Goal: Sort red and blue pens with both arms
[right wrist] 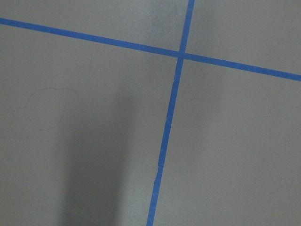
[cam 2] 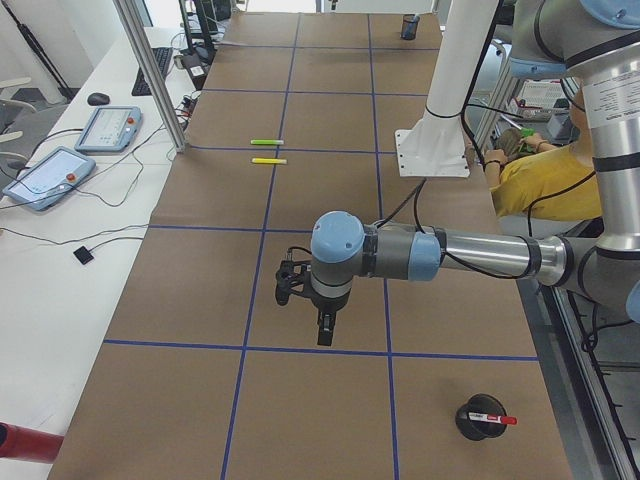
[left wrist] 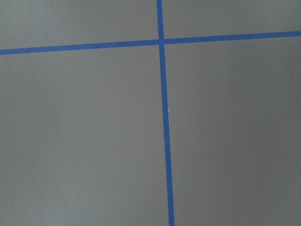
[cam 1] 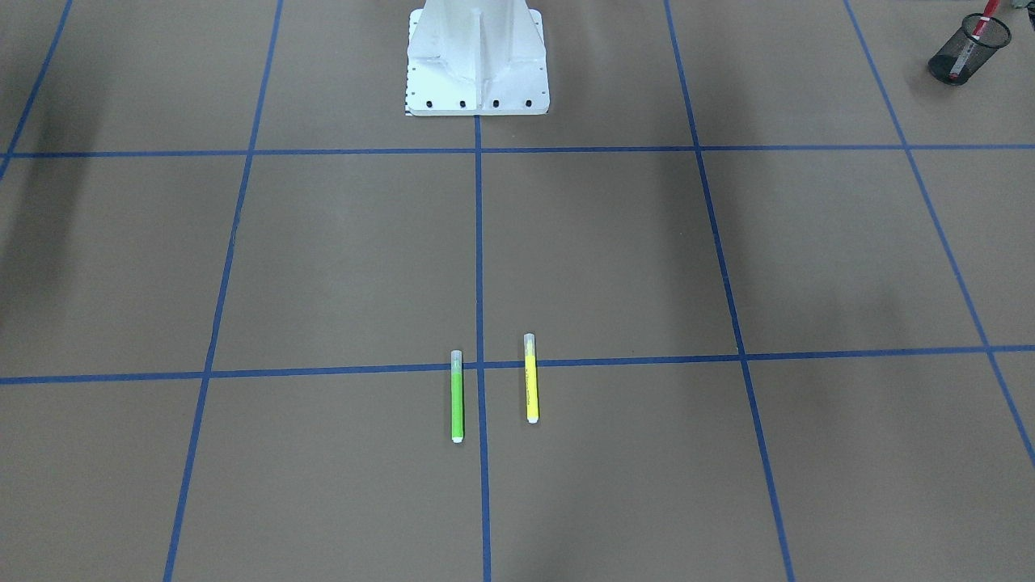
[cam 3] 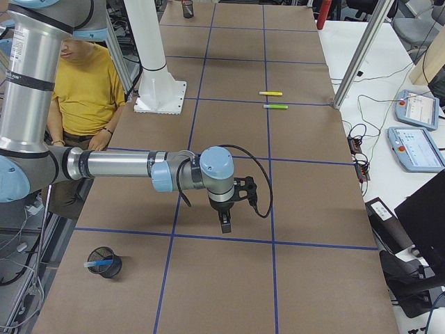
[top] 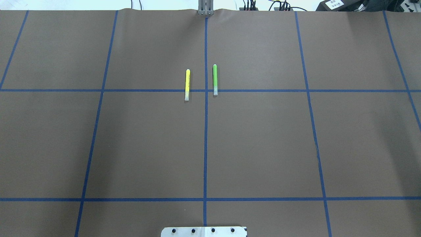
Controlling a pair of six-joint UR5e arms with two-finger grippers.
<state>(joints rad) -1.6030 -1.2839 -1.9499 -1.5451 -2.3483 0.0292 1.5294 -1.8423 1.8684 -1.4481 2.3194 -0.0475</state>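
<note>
The red pen (cam 1: 981, 26) stands tilted in a black mesh cup (cam 1: 962, 56) at the table corner on my left side; the exterior left view shows the red pen (cam 2: 497, 420) in that cup (cam 2: 480, 416) too. The blue pen (cam 3: 97, 264) rests in another black mesh cup (cam 3: 108, 264) on my right side. My left gripper (cam 2: 325, 338) hangs above bare table, apart from the cup. My right gripper (cam 3: 224, 227) hovers likewise. Both show only in the side views, so I cannot tell whether they are open or shut. Both wrist views show only brown mat and blue tape.
A green marker (top: 215, 80) and a yellow marker (top: 187, 84) lie parallel near the table's far middle. The white pedestal (cam 1: 477, 65) stands at the robot's side. A person in a yellow shirt (cam 3: 87, 83) sits beside the table. Tablets (cam 2: 110, 127) lie on the side bench.
</note>
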